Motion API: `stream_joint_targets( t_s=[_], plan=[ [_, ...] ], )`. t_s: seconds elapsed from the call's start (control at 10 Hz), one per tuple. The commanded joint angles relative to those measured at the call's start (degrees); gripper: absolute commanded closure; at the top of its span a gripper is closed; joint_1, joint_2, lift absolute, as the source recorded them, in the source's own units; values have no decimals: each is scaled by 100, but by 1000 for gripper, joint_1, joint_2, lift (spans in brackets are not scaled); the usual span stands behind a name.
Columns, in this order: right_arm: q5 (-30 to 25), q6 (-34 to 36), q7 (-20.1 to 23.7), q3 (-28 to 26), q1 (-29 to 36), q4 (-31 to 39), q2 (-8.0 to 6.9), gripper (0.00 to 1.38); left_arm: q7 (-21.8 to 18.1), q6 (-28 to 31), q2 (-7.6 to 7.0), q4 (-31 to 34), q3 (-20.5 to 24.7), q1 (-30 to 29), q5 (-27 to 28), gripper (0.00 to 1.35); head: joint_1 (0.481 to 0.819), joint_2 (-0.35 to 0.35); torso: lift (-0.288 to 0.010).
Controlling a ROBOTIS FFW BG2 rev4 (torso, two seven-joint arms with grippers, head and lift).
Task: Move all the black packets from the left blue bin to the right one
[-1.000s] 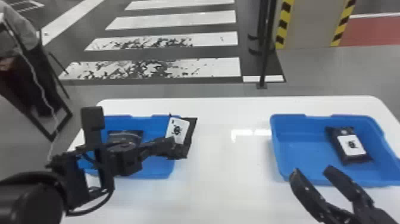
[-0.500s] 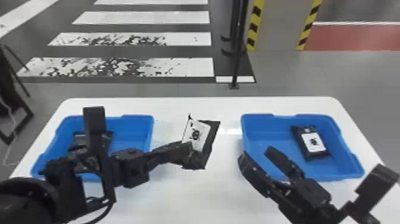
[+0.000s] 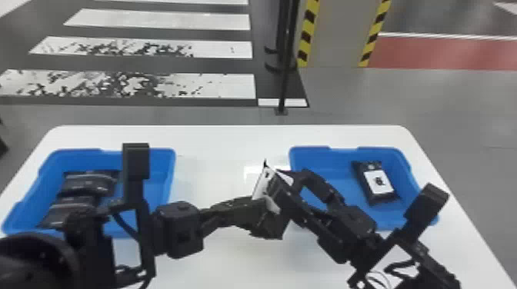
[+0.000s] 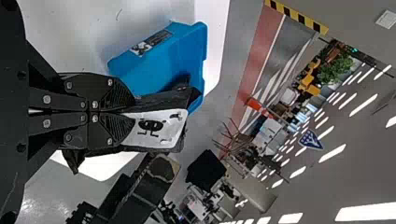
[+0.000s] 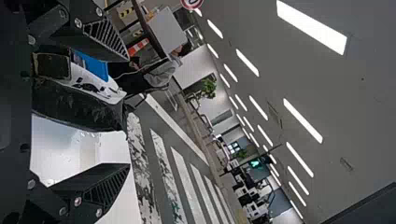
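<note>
The transfer looks partly done. One black packet with a white label (image 3: 379,181) lies in the blue plastic bin on the right (image 3: 315,155). A second, the glossy black pouch with a white printed face (image 4: 156,129), is in the air between the two bins, above the smooth white table (image 3: 230,142). The left gripper (image 4: 134,113) has its two flat black fingers clamped on this pouch. The right gripper (image 5: 129,112) has its fingers well apart, with the pouch between them, which suggests a handover (my reading, not a certainty). Two dark, shiny packets (image 3: 90,182) lie close together in the blue plastic bin on the left (image 3: 163,165), so those are left to move, along with the pouch in mid-air.

Some parts are hard to make out. The left arm crosses the left bin and could hide more, so the count is at least two. The right arm covers a near part of the right bin. In the head view, a right finger masks much of the pouch; whether it touches, I cannot tell.
</note>
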State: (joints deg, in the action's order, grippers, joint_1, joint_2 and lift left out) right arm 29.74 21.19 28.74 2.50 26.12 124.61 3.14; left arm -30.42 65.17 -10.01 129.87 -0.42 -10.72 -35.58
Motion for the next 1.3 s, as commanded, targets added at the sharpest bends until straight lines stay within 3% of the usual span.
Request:
stream_joint_targets(
  t_s=[0.0,0.2,0.5,0.6,0.7,0.8,0.9,1.1,1.2],
  plan=[
    [100,18,0,59,-39,-135,2,447,-8,8,8,0,-106,3,-64,1202,695,-57,-140],
    [134,-81,-9,47,-53,-178,-7,1283,-17,8,8,0,-106,3,-76,1202,695,-64,-140],
    [248,74,8,59,-39,-164,-7,1280,1,-34,25,0,-49,-25,-110,1200,695,-68,-140],
    [283,74,0,59,-67,-178,-7,1280,45,-34,78,0,42,-81,-179,981,695,-62,-140],
    [340,74,0,25,-165,-304,2,1280,45,-48,166,0,191,-208,-179,496,695,-56,-140],
    [351,74,0,-67,-334,-459,55,1280,45,-91,175,0,282,-334,-202,145,695,-49,-140],
    [294,74,-9,-158,-545,-642,117,1280,45,-105,175,70,374,-461,-247,84,695,-47,-140],
    [100,74,-27,-318,-1164,-1218,345,1280,45,-147,175,253,545,-784,-442,150,695,-60,-140],
    [-129,74,-44,-558,-1459,-1612,389,1280,45,-161,192,338,648,-925,-521,151,695,-75,-140]
  ],
)
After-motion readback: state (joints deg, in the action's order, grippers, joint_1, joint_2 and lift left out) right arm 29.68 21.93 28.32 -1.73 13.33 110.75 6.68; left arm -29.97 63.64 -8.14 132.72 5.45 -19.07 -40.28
